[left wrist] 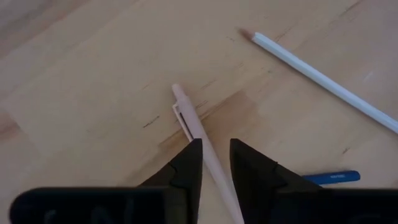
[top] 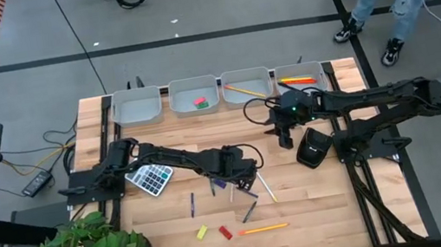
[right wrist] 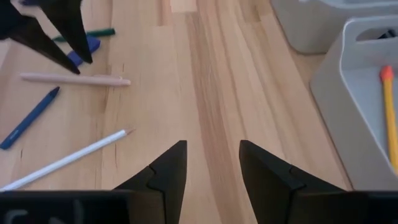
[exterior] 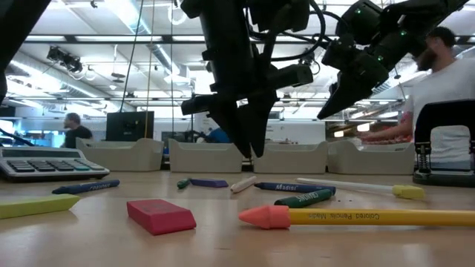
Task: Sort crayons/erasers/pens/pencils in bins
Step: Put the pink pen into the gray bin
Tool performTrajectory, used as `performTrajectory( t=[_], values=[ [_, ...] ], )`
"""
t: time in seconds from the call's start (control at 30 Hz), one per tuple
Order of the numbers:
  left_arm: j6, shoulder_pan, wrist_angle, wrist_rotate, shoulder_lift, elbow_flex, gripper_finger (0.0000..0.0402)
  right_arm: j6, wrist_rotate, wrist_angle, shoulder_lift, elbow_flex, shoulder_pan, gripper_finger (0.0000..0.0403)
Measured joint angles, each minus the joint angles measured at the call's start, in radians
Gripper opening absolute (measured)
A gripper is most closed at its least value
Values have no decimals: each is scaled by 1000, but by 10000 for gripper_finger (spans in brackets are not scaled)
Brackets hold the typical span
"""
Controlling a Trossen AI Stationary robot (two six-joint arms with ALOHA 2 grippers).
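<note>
At frame centre, the left gripper (left wrist: 216, 163) narrowly straddles a light, stiff, slippery pale pink plastic pen (left wrist: 205, 146), best pinched mid-barrel.

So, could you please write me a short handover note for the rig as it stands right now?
Left hand: low over the table, fingers open astride a pale pink pen, not gripping it.
Right hand: open, empty, hovering near the bins.
Done: erasers in the second bin, pencil in the third, pens in the fourth. First bin looks empty.
Left: pens, crayons, white stick, yellow eraser, red eraser and orange pencil are on the table.
</note>
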Motion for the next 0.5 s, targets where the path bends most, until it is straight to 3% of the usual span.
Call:
performTrajectory(
  t=[0.5],
  values=[
    [-104, 4, -23, 26, 33, -1, 157, 12, 0, 18, 0, 0, 0, 156]
  ],
)
